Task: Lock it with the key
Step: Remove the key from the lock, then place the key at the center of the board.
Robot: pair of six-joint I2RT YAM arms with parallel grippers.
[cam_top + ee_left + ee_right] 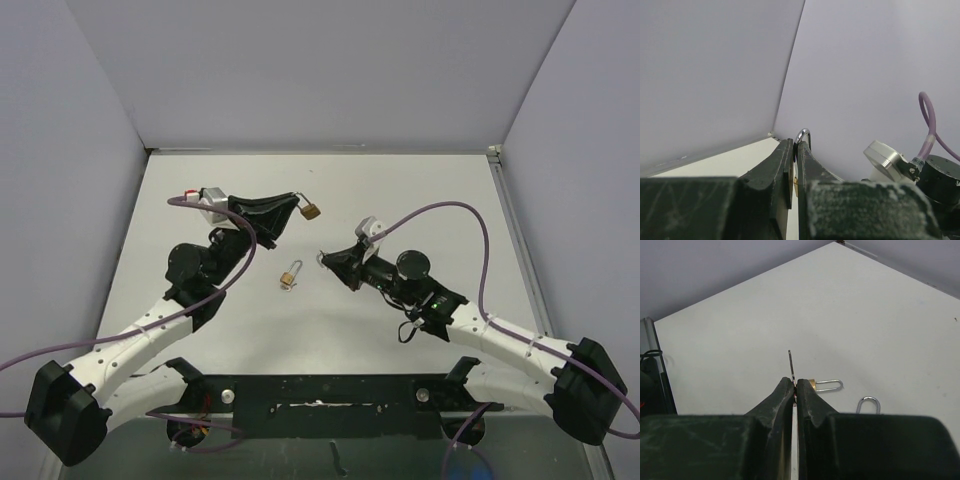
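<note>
My left gripper (292, 206) is shut on a small brass padlock (312, 210) and holds it off the table at the back centre. In the left wrist view its silver shackle (803, 134) sticks out above the closed fingertips (788, 150). My right gripper (326, 259) is shut on the key. In the right wrist view the thin key blade (790, 362) stands up from between the fingertips (785, 390). The right gripper is to the right of and nearer than the held padlock, apart from it.
A second small padlock (290, 277) lies on the white table (420, 190) between the arms. It also shows in the right wrist view (824, 385), with another silver shackle (868, 404) beside it. Grey walls stand on three sides. Purple cables (470, 215) loop over both arms.
</note>
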